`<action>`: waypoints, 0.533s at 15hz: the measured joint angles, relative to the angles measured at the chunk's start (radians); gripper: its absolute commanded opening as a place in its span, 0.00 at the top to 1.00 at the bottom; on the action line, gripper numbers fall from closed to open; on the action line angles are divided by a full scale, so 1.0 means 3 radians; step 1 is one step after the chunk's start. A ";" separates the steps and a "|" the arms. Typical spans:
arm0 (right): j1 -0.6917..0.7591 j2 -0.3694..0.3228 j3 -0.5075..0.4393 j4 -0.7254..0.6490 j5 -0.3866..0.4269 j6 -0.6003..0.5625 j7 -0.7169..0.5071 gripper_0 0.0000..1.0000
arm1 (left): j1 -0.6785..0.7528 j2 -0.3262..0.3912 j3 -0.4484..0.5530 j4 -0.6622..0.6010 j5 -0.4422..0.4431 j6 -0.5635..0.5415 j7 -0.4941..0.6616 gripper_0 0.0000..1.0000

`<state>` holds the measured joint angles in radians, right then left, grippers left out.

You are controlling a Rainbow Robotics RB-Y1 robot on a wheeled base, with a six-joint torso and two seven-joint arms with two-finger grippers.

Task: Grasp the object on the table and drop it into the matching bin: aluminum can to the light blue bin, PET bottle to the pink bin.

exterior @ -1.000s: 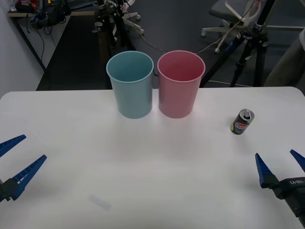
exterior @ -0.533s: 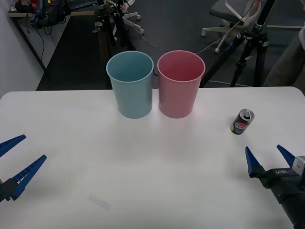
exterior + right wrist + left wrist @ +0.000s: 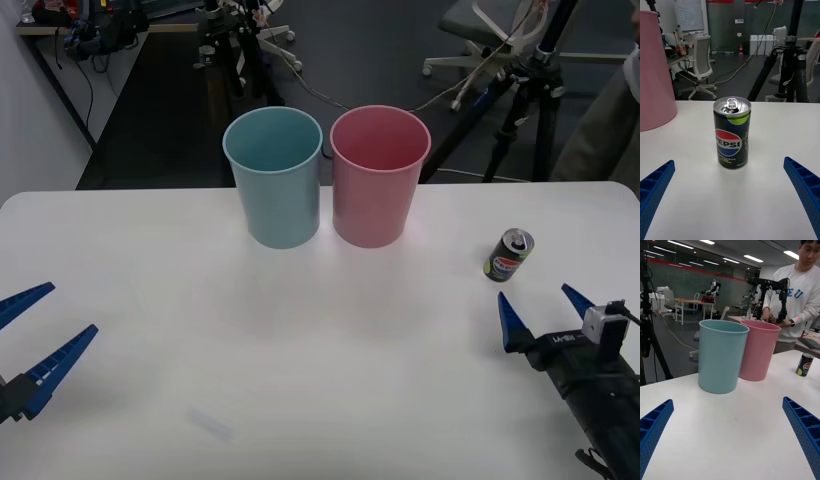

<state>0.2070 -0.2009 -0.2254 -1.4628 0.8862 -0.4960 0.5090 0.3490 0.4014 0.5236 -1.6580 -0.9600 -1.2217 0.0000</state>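
Note:
The aluminum can [image 3: 510, 255] is small and dark with a silver top and a red-white-blue logo. It stands upright on the white table [image 3: 320, 380] at the right. My right gripper [image 3: 540, 310] is open just in front of it, fingers spread wider than the can. The right wrist view has the can [image 3: 732, 133] centred ahead, with my right gripper [image 3: 730, 195] short of it. The light blue bin [image 3: 274, 176] and the pink bin [image 3: 379, 175] stand side by side at the table's far middle. My left gripper [image 3: 30, 335] waits open at the left edge, seen also as the gripper [image 3: 730, 435] facing both bins.
Tripod legs [image 3: 520, 100] and an office chair [image 3: 480, 30] stand on the floor beyond the table's far right. A person [image 3: 797, 292] stands behind the table in the left wrist view, touching nothing on it. Bare tabletop lies between the bins and both grippers.
My right gripper has moved forward and left toward the can over the last second. The left arm, the can and both bins have stayed put.

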 measured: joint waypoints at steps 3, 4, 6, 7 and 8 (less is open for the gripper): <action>-0.0223 0.0000 -0.0005 0.0303 -0.0105 -0.0080 0.0219 0.00 | 0.0000 0.0000 0.0000 0.0000 0.0000 0.0000 0.0000 0.00; -0.0301 0.0000 -0.0005 0.0403 -0.0148 -0.0097 0.0306 0.00 | 0.0000 0.0000 0.0000 0.0000 0.0000 0.0000 0.0000 0.00; -0.0457 0.0000 -0.0005 0.0611 -0.0231 -0.0146 0.0472 0.00 | 0.0000 0.0000 0.0000 0.0000 0.0000 0.0000 0.0000 0.00; -0.0535 0.0000 -0.0005 0.0713 -0.0260 -0.0164 0.0528 0.00 | 0.0000 0.0000 0.0000 0.0000 0.0000 0.0000 0.0000 0.00; -0.0598 0.0000 -0.0005 0.0792 -0.0268 -0.0170 0.0549 0.00 | 0.0000 0.0000 0.0000 0.0000 0.0000 0.0000 0.0000 0.00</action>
<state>0.0278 -0.2009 -0.2269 -1.2253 0.8058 -0.5471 0.6736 0.3490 0.4014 0.5236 -1.6580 -0.9599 -1.2217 0.0000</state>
